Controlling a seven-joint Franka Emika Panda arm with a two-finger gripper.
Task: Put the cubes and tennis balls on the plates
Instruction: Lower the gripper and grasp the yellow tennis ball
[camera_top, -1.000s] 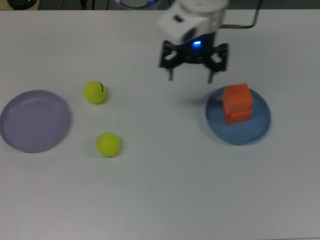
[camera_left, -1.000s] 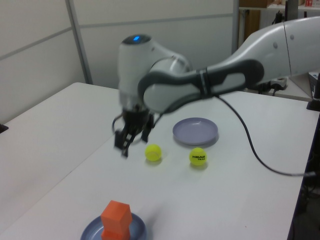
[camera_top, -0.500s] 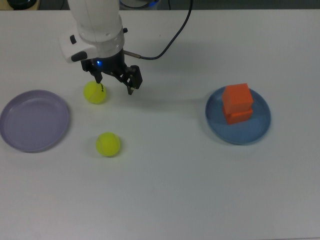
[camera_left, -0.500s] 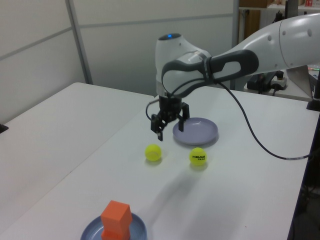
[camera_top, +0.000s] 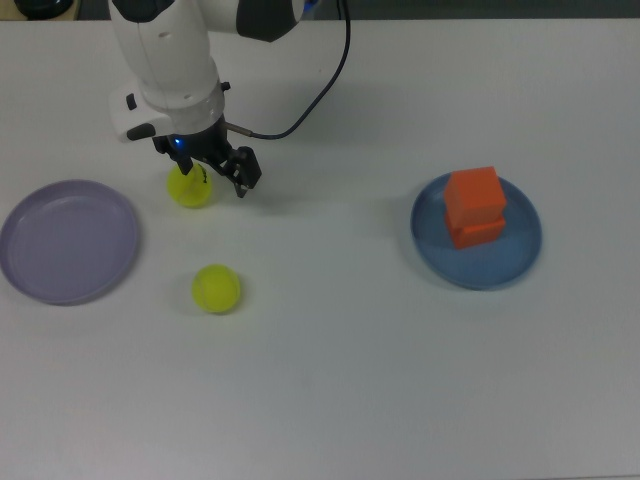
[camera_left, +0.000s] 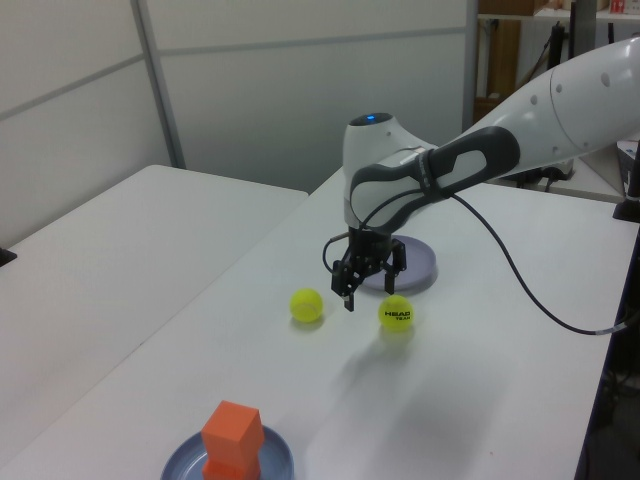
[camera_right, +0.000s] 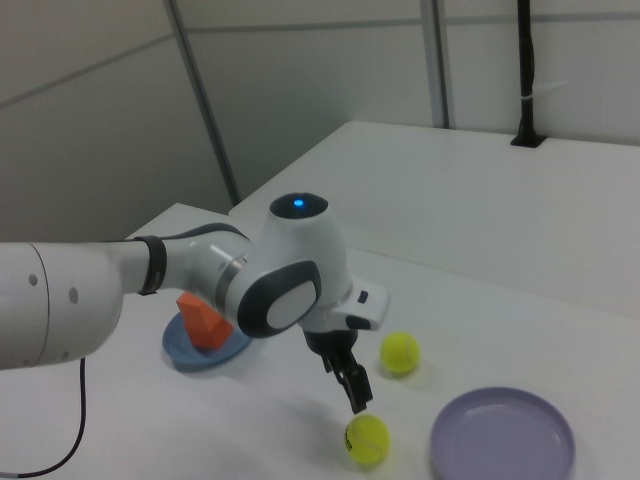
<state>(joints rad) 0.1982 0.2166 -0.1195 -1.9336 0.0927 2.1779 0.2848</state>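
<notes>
Since the earlier frames, the gripper (camera_top: 213, 175) has travelled from beside the blue plate (camera_top: 478, 258) across the worktop (camera_top: 350, 380) and now sits low over the marked tennis ball (camera_top: 189, 187). Its fingers (camera_top: 243, 180) are spread wide and hold nothing. In the top view, the marked tennis ball lies partly beneath the gripper body, between the two fingers, offset toward the top view's left finger. In the left view, the gripper (camera_left: 366, 283) hangs just above and beside the marked tennis ball (camera_left: 396, 314); contact cannot be confirmed. The second tennis ball (camera_top: 216, 288) rests on the bare worktop, apart from the fingers. The lavender plate (camera_top: 66, 240) lies near both balls, at the top view's left, with nothing on it. Both orange cubes (camera_top: 473, 205) stand stacked on the blue plate, well apart from the gripper.
</notes>
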